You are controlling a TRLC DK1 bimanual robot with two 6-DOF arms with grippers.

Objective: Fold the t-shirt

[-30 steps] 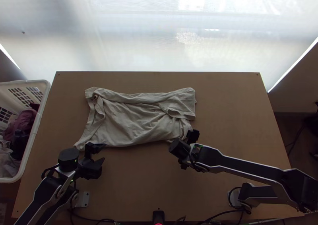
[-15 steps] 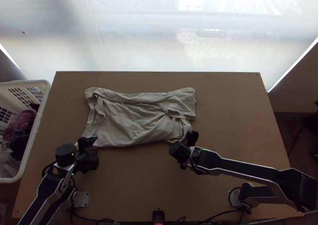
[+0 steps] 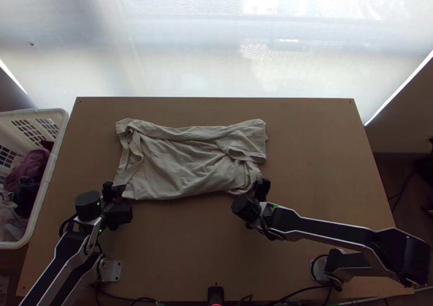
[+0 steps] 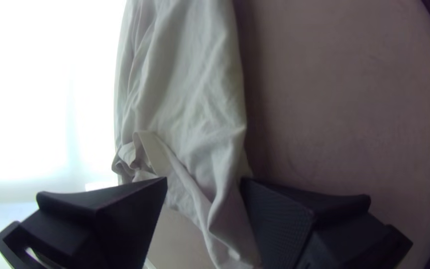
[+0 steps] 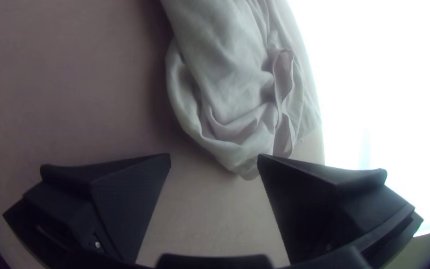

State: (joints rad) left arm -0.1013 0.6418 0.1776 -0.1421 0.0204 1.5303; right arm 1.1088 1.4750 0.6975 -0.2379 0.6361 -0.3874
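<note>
the left arm is extended from its base by the counter's near left corner, up to the near left corner of the shirt (image 3: pixel 184 168). its end effector (image 3: pixel 119 200) is spread, the two fingers standing well apart; in the left wrist view a creased strip of cloth is seen running between them, and it is not pinched. whether the cloth is touched by either finger cannot be told.

the right arm is bent, its elbow out toward the near right corner and its forearm laid across leftward, over the counter (image 3: pixel 325 144). its end effector (image 3: pixel 262 188) is placed at the shirt's near right corner. its fingers are held wide apart with nothing clamped; in the right wrist view one fingertip is overlapped with the edge of the cloth, though contact cannot be confirmed.

the shirt is laid left of the counter's middle, in a wide, wrinkled rectangle, its long sides roughly along the far edge. a sleeve (image 3: pixel 244 144) is folded over at its right end. a narrow strip of bare wood is left toward the far edge, and broader stretches toward the near and right edges. beyond the left edge, a basket (image 3: pixel 46 181) is set close by.
</note>
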